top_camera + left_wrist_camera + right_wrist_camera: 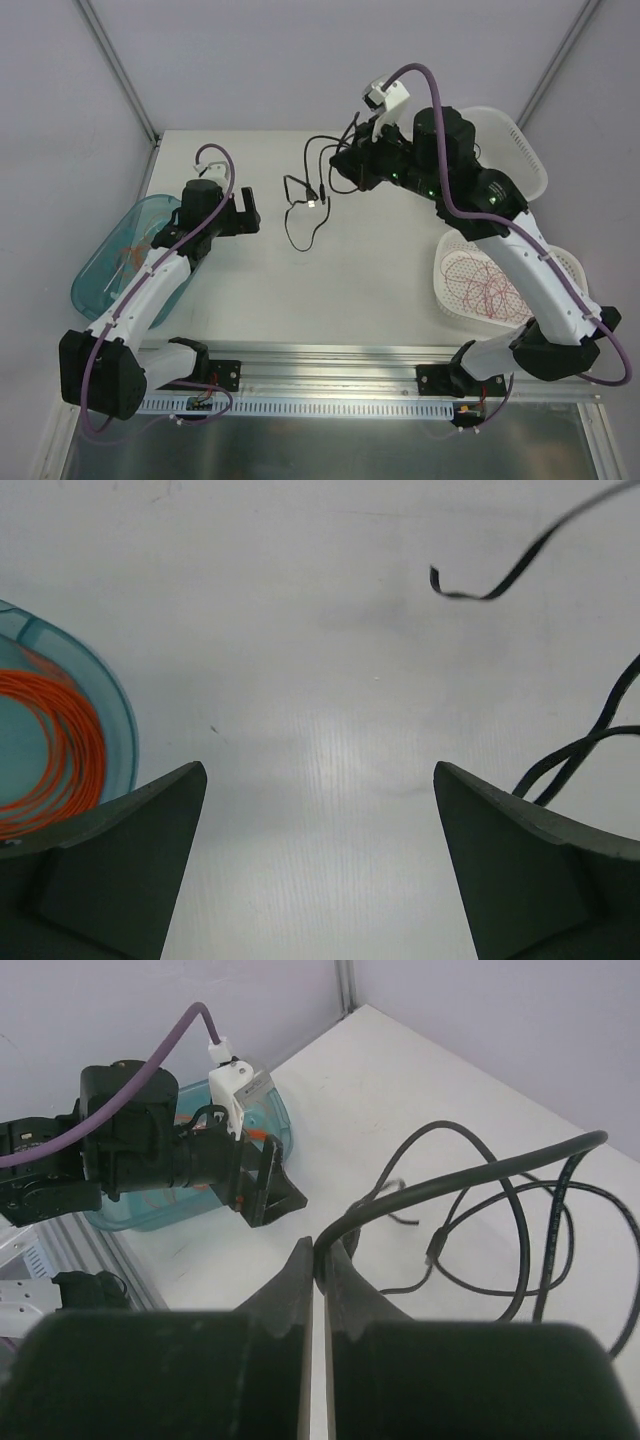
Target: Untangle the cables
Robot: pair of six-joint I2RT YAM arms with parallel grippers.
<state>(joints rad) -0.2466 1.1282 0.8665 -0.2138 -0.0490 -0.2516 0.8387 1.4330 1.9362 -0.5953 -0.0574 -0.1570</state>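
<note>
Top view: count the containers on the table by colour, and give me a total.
Translucent teal plastic tub: 1
White perforated plastic baskets: 2, the far one and the near one
Total: 3

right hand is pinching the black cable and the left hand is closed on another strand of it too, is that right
Not quite. The right hand is shut on the black cable, but the left hand is open and holds nothing. The left wrist view shows its fingers wide apart over bare table, with the cable strands off to one side and not between them.
</note>
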